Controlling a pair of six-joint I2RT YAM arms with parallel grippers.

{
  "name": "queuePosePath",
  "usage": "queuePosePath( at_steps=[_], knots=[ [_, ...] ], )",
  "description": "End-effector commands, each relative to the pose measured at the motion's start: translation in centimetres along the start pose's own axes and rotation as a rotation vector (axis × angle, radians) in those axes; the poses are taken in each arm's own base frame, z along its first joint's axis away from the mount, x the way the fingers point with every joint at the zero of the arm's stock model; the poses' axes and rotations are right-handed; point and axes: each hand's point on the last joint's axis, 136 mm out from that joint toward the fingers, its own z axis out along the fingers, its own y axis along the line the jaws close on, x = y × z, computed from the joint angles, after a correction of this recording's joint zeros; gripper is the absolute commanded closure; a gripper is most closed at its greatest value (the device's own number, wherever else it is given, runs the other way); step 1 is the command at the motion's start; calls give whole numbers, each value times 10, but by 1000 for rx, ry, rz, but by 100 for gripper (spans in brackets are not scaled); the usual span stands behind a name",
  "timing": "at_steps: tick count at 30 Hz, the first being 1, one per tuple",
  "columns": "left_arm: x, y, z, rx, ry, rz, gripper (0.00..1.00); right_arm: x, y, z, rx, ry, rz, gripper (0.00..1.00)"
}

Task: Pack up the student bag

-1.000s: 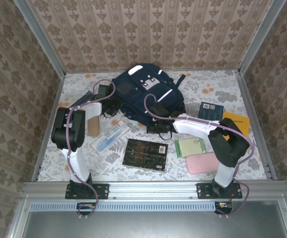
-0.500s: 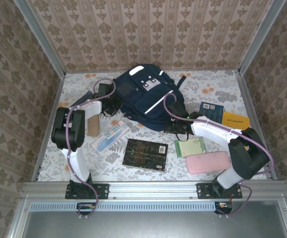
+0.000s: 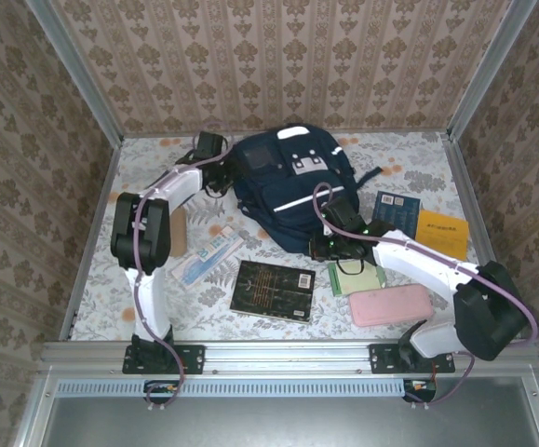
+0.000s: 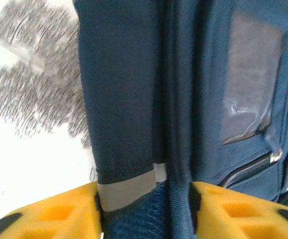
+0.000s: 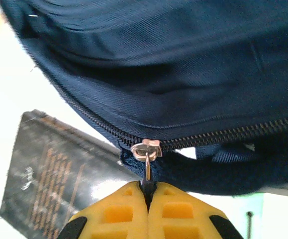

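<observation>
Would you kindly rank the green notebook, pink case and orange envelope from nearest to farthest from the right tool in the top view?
From the right tool:
1. Green notebook, right beside it.
2. Pink case, toward the near edge.
3. Orange envelope, far right.

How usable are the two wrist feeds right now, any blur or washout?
Left wrist: smeared by motion blur, large navy-blue fabric backpack soft, tablecloth washed out white. Right wrist: silver metal zipper pull sharp between the yellow fingers, black rectangular book behind blurry. Top external: even, crisp.
</observation>
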Motion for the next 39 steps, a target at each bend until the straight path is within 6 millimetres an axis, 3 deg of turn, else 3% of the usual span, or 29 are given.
queuePosePath(
  at_steps=[1, 7, 10, 14, 23, 32, 39],
  knots=[
    [-17, -6, -27, -27, -29, 40, 41, 1, 21, -8, -103, 8, -8, 100],
    [-12, 13, -84, -74, -60, -57, 37, -6, 30, 4, -138, 9, 1, 100],
    [5, 18, -105, -49, -53, -88, 36, -8, 30, 10, -138, 9, -3, 100],
    [40, 16, -117, 4, 7, -125, 36, -12, 32, 13, -143, 1, -11, 100],
    [124, 7, -101, 93, 173, -278, 34, -36, 59, 11, -251, -56, 37, 100],
    [157, -15, -85, 116, 284, -320, 31, -48, 75, 8, -305, -61, 50, 100],
    [178, -10, -70, 113, 337, -360, 31, -50, 79, 10, -328, -63, 64, 100]
  ],
)
